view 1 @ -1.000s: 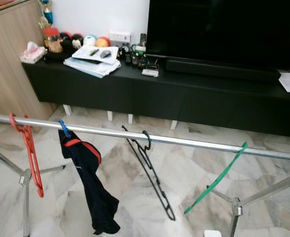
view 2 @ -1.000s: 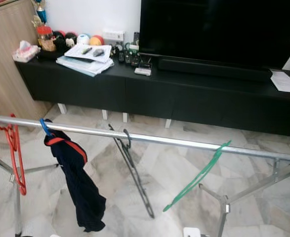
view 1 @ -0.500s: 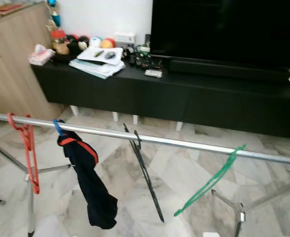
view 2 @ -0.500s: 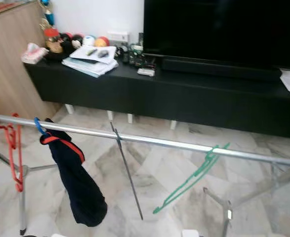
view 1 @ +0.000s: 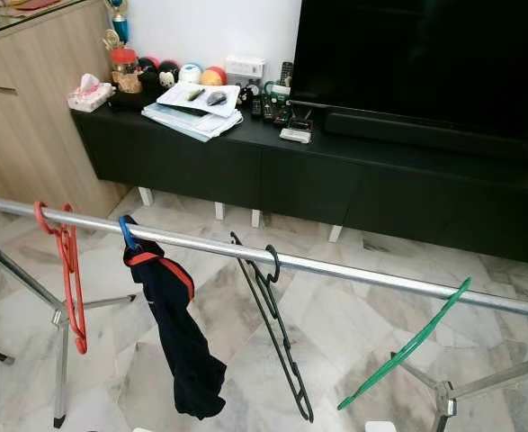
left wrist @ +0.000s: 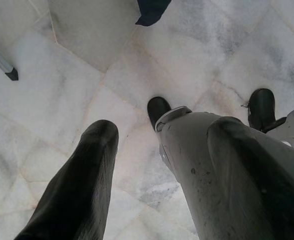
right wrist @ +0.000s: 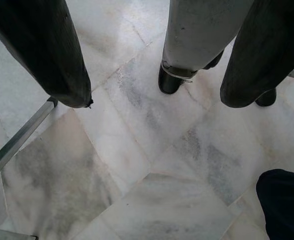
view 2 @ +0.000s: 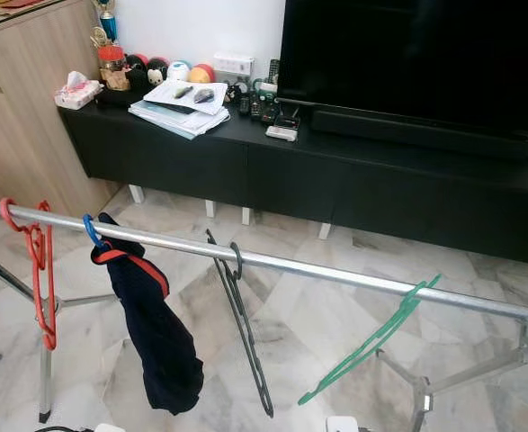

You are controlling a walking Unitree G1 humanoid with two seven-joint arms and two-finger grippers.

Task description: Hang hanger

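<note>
Left eye view gives you the black hanger (view 1: 275, 337) hooked on the silver rail (view 1: 353, 273) — well clear of both grippers. Your left gripper (left wrist: 162, 145) and right gripper (right wrist: 157, 95) hang over marble floor (right wrist: 136, 165), fingers spread, holding nothing.

The rail (view 1: 335, 270) and TV counter (view 2: 380, 180) are seen from above and in front by both head views, offset sideways. The marble floor (left wrist: 61, 90) is viewed closely, straight downward, by both wrist cameras.
</note>
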